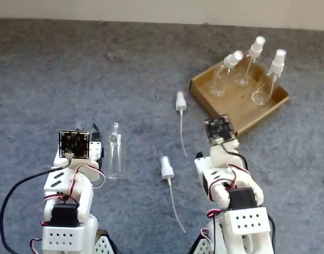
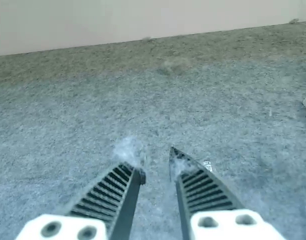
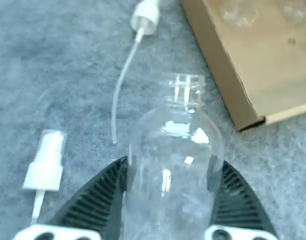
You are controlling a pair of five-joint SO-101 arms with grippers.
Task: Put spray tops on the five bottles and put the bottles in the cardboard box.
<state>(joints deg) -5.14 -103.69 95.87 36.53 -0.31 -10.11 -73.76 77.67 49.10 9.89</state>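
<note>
Bottle, clear and topless, sits squeezed between the right gripper's jaws, its open neck toward the cardboard box in the high view's upper right, where three topped bottles stand. A second bare bottle lies left of centre, just beside the left gripper, whose jaws stand slightly apart on nothing; two loose spray tops lie mid-frame between the arms.
</note>
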